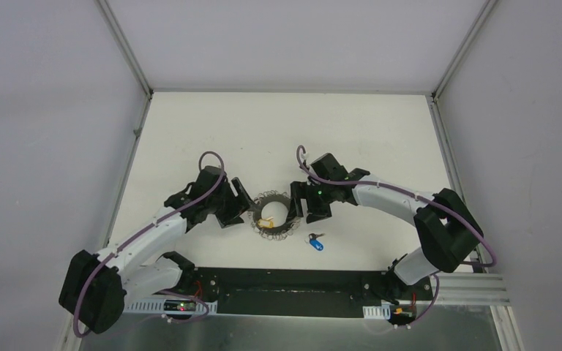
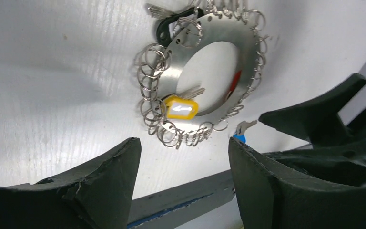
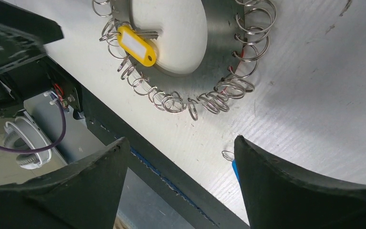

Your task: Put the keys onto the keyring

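Nearest, along the front edge of the bench (image 1: 278, 131), a black mounting plate (image 1: 285, 281) carries both arm bases. Just beyond it, right of centre, the blue-tagged key (image 1: 316, 242) lies flat on the white surface, near the keyring (image 2: 175, 71) but apart from it.

The keyring is a flat steel disc with a wide central hole and a fringe of small split rings all round its rim, and it lies flat on the bench. The yellow-tagged key (image 2: 181, 107) rests on the disc's near rim, with its tag over the metal and its blade pointing into the hole. The tag's end sits among the split rings, but I cannot tell whether it is threaded onto one. A sliver of red tag (image 2: 237, 81) shows at the hole's edge. A black tag (image 2: 164, 24) with a key sits on the far-left part of the rim.

The left fingers (image 1: 243, 197) stand just beside the disc on its left and the right fingers (image 1: 296, 201) just beside it on its right, both low over the bench. Each pair is spread apart and grips nothing.
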Available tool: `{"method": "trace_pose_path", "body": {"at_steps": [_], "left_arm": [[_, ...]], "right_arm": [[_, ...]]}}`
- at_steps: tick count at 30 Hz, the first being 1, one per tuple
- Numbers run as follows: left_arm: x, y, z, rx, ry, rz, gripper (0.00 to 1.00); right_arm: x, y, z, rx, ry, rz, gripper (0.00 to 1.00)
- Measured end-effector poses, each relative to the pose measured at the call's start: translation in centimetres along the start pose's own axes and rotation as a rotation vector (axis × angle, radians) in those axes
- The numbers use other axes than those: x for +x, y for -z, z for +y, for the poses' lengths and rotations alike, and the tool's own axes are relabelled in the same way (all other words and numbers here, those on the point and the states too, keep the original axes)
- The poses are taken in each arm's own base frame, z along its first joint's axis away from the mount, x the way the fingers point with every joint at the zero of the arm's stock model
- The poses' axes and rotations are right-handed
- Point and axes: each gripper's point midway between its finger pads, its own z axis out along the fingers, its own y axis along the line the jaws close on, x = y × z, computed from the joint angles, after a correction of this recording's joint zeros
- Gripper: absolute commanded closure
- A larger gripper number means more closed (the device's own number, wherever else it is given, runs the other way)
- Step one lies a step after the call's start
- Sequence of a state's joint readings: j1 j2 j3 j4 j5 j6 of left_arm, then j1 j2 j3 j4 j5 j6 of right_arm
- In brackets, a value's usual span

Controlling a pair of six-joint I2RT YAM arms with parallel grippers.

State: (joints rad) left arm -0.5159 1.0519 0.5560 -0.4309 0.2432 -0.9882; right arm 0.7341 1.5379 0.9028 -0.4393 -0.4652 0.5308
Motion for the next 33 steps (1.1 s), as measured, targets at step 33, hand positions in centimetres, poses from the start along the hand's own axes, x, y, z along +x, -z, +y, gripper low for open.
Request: {"method": "trace_pose_path", "body": {"at_steps": [33], "left_arm": [[4.8,-1.0,-0.1,0.070,-0.121,0.156,0.53]], "right_arm": [[1.8,-1.9,0.3,-0.016,-0.009,0.122,0.57]]}}
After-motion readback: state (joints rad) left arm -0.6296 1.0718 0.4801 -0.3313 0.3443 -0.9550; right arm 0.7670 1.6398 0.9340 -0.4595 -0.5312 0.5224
